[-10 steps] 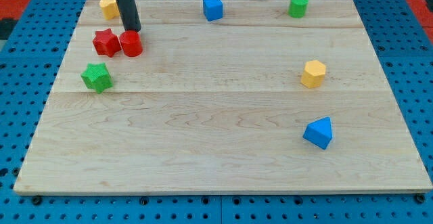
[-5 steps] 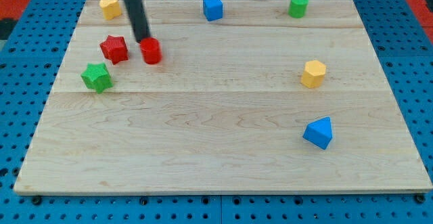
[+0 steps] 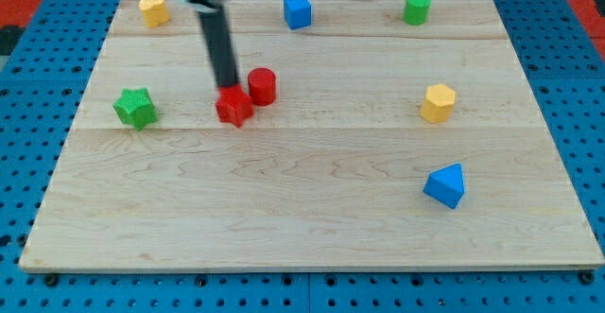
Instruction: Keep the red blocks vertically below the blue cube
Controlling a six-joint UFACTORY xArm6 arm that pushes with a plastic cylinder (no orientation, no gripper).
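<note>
The blue cube (image 3: 297,11) sits near the view's top edge of the wooden board, a little left of centre. A red cylinder (image 3: 262,86) stands below it and slightly to its left. A red star block (image 3: 233,108) lies just left of and below the cylinder, close to it. My tip (image 3: 228,89) is at the star's upper edge, touching or nearly touching it, with the cylinder just to its right. The dark rod rises from there toward the view's top left.
A green star (image 3: 134,108) lies at the left. A yellow block (image 3: 153,10) sits at the top left corner, a green cylinder (image 3: 416,8) at the top right, a yellow hexagonal block (image 3: 438,103) at the right, a blue wedge-like block (image 3: 445,185) at the lower right.
My tip moved right and down. Both red blocks shifted to the right; the star now lies lower than the cylinder, closer to the board's middle.
</note>
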